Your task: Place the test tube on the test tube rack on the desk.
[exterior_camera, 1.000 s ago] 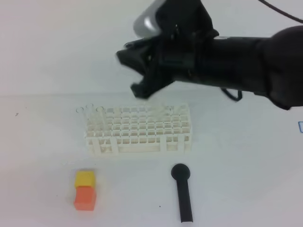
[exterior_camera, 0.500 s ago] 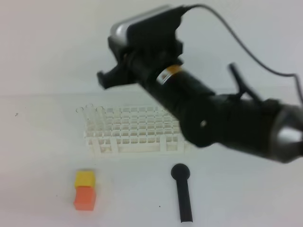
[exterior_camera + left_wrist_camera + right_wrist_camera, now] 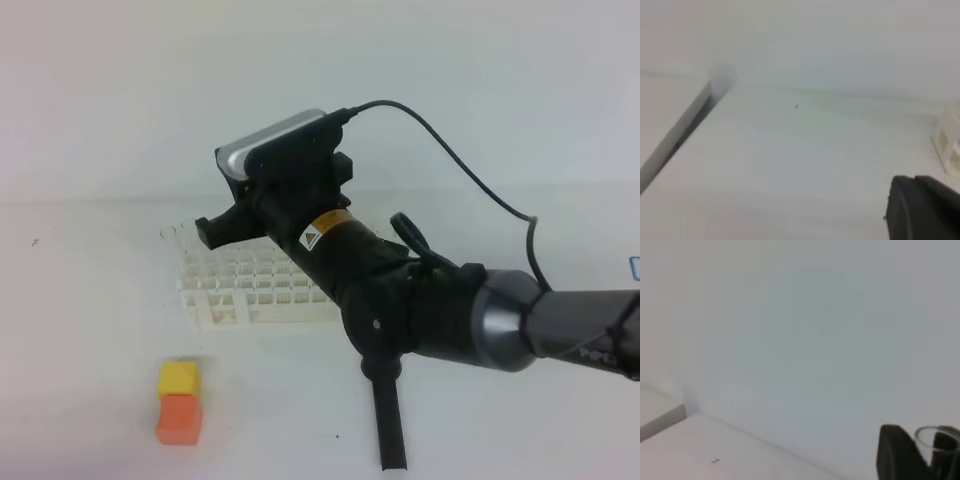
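Note:
The white test tube rack (image 3: 228,292) stands on the white desk (image 3: 80,330), and its right half is hidden behind my right arm. Clear tubes (image 3: 183,233) stand at its back left corner. My right gripper (image 3: 212,231) reaches across from the right and hangs over the rack's back left part. In the right wrist view its black fingers (image 3: 896,452) close around the open rim of a clear test tube (image 3: 934,436). In the left wrist view both black fingers (image 3: 922,207) of my left gripper show, shut side by side, low over the desk, with the rack's corner (image 3: 951,145) at the right edge.
A yellow block (image 3: 180,379) sits right behind an orange block (image 3: 180,419) at the front left. A thick black rod (image 3: 390,425) lies in front of the rack, its head hidden under my right arm. The desk's left edge (image 3: 675,145) shows in the left wrist view.
My right arm has swung down and to the left, from high behind the rack to low over its back left part. It now covers the rack's right half and the rod's head.

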Motion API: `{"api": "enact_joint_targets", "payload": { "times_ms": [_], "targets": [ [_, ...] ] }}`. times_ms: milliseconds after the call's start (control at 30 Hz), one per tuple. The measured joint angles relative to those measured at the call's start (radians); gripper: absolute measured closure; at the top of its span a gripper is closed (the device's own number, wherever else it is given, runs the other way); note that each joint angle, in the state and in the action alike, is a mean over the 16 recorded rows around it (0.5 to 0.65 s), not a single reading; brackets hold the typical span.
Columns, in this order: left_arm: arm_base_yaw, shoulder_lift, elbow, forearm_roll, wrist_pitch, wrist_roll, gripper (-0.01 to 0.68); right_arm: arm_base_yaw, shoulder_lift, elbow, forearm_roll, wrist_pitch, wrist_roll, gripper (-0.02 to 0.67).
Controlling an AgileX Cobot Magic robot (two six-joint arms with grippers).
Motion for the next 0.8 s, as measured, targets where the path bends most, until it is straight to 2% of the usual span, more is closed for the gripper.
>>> {"api": "enact_joint_targets", "payload": {
  "times_ms": [433,600,800],
  "targets": [
    [-0.014,0.001,0.027,-0.001,0.128,-0.041,0.674,0.013,0.045,-0.004,-0.036,-0.08,0.054,0.526],
    [-0.078,0.001,0.027,0.019,0.131,-0.054,0.674,0.016,0.062,-0.005,-0.039,-0.096,0.055,0.526],
    [-0.205,0.001,0.027,0.051,0.138,-0.071,0.674,0.017,0.083,-0.005,-0.039,-0.115,0.053,0.526]
  ]
}}
